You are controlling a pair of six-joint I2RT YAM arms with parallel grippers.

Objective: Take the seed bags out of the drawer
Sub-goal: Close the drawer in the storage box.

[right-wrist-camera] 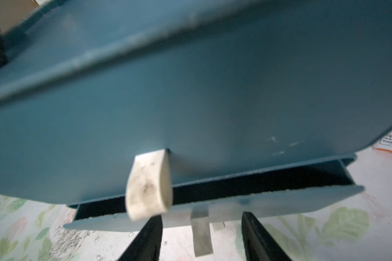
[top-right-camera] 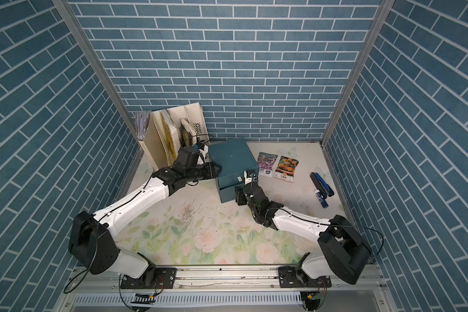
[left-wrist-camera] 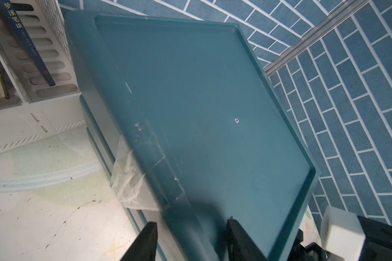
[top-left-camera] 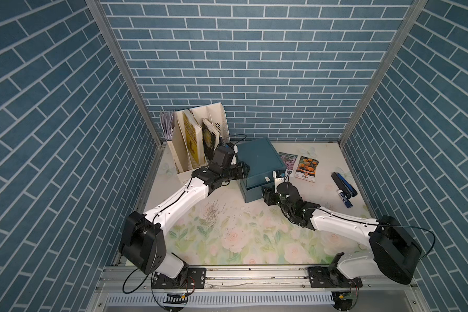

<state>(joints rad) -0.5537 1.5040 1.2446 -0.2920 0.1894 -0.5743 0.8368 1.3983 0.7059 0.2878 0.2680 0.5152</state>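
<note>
Our left gripper [top-left-camera: 242,170] is clamped on the left rim of the teal drawer unit [top-left-camera: 260,159], just above the centre of both top views. In the left wrist view its black fingers [left-wrist-camera: 148,239] stand either side of that raised rim, near a patch of clear tape [left-wrist-camera: 136,176] stuck to the unit's side. Our right gripper [top-left-camera: 267,194] sits low at the unit's front, slightly right of centre, with its jaws apart and holding nothing. The right wrist view shows its fingers [right-wrist-camera: 261,237] either side of a grey strip [right-wrist-camera: 200,235] on the lower drawer [right-wrist-camera: 281,201], with a gap on both sides. That drawer is pulled out a little, leaving a dark slot whose inside we cannot see. A smudged white loop pull [right-wrist-camera: 148,187] hangs from the unit's front above it. Two seed bags lie flat on the floral table cover [top-left-camera: 227,237], centre-right in both top views. The purple-flower bag [top-left-camera: 287,160] lies just beside the unit's right wall, and the orange marigold bag [top-left-camera: 306,168] just beside that, both apart from the grippers. A cream file holder [top-left-camera: 219,118] with upright books stands left of the unit, and blue and black stationery [top-left-camera: 343,186] lies near the table's right edge.
</note>
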